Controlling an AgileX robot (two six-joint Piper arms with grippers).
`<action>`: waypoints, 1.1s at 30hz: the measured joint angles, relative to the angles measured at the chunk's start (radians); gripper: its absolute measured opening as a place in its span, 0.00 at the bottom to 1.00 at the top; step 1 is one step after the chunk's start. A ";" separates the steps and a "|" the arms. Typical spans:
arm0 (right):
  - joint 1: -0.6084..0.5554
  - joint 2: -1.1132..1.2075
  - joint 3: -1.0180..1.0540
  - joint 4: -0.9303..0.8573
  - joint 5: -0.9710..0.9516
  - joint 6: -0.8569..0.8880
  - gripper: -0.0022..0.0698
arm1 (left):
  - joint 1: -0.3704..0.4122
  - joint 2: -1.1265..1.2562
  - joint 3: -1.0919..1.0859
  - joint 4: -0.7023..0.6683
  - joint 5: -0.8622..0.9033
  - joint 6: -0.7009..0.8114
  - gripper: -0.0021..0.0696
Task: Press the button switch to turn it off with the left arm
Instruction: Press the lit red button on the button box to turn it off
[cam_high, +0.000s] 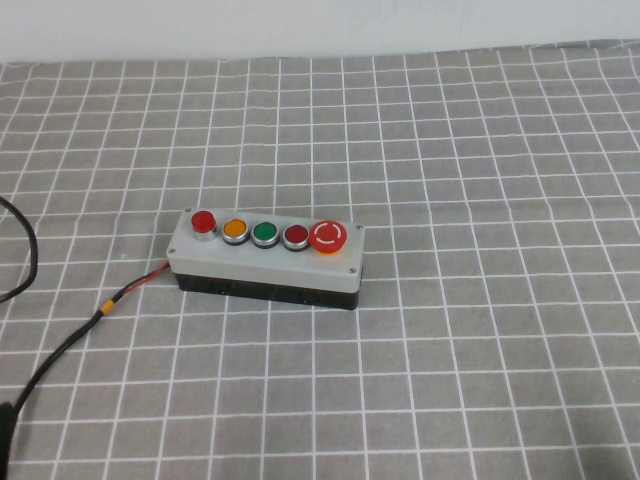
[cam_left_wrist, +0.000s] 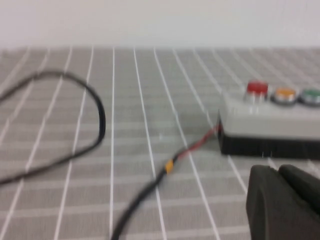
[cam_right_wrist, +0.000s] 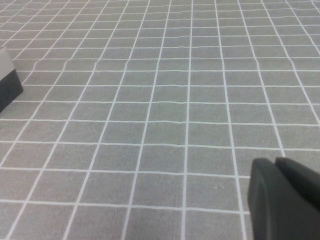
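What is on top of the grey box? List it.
Five buttons in a row: red, orange, green, dark red, large red mushroom button. The box hides its inside. Left end effector hangs near its cable end; right end effector over the cloth.

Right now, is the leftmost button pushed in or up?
Up: the red button stands taller than the orange button. Left gripper hovers short of the box; right gripper over the cloth.
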 joint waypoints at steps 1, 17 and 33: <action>0.000 0.000 0.000 0.000 0.000 0.000 0.01 | 0.003 0.000 0.000 0.002 0.026 -0.009 0.02; 0.000 0.000 0.000 0.000 0.000 0.000 0.01 | 0.014 -0.074 0.000 0.016 0.136 -0.027 0.02; 0.000 0.000 0.000 0.000 0.000 0.000 0.01 | 0.014 -0.074 0.000 0.022 0.266 -0.027 0.02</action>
